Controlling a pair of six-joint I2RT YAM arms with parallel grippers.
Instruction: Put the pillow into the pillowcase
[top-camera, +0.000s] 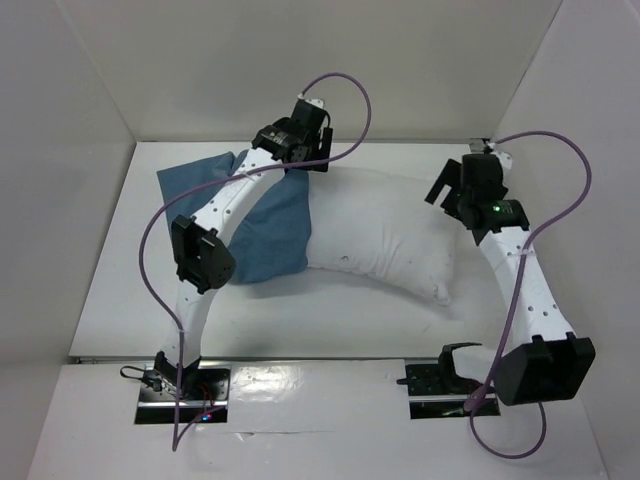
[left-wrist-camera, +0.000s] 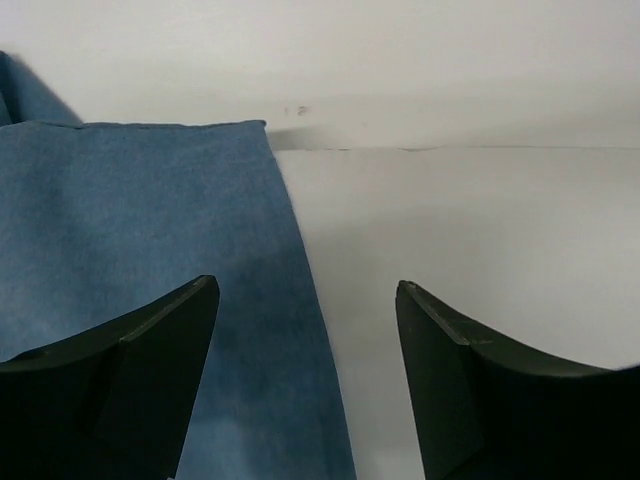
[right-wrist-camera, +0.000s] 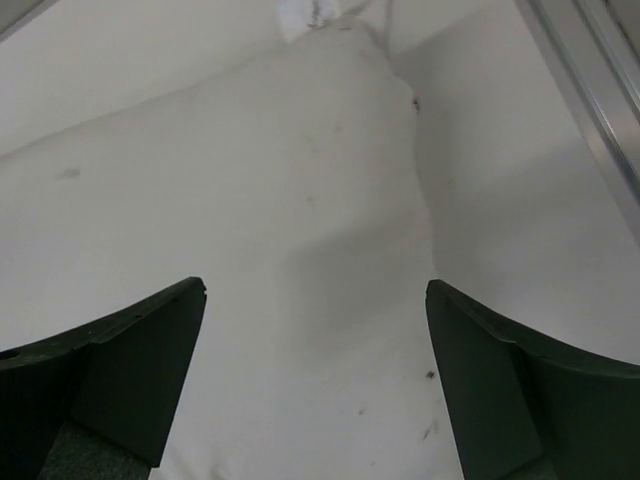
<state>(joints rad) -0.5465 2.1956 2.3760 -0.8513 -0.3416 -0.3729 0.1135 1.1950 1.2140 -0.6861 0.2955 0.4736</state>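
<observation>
Pillow (top-camera: 385, 235) lies with its long axis nine-to-three o'clock, nine o'clock end seemingly inside the pillowcase (top-camera: 265, 235); the right gripper (right-wrist-camera: 315, 290), spread and empty, hovers over its three o'clock end, while the left gripper (left-wrist-camera: 305, 295), equally empty, hangs at the pillowcase's twelve o'clock edge.

White arms (top-camera: 228, 203), purple cables (top-camera: 343, 77)

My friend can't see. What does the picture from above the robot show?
A plump white pillow lies on a white table, one end covered by a wrinkled blue pillowcase. The left fingers hang open by the pillowcase's edge, the right fingers open over the pillow.
</observation>
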